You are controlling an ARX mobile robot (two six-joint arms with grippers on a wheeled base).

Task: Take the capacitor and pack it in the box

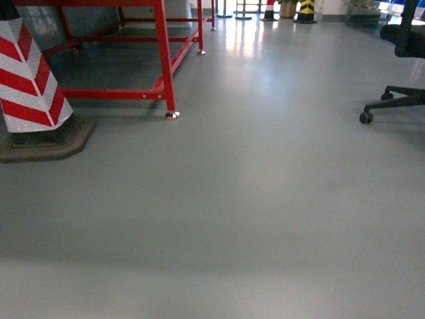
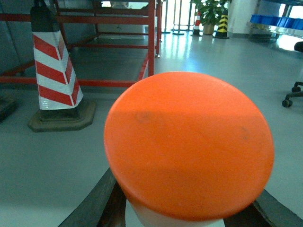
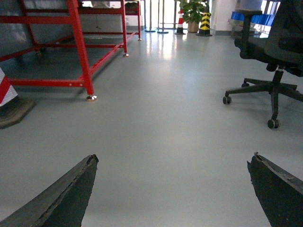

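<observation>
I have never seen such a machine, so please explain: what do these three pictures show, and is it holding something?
A wheeled robot with two arms took them. The head camera looks forward over grey floor, with a striped cone, a red frame and an office chair. The other two cameras sit on the wrists. The left tool holds a white object with an orange top between its dark fingers. The right tool is open and empty. No box is visible.

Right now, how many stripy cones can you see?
3. A red-and-white cone stands close on the left, beside the red frame. A far red-and-white cone and a yellow-and-black cone stand together at the back. More may be hidden.
</observation>
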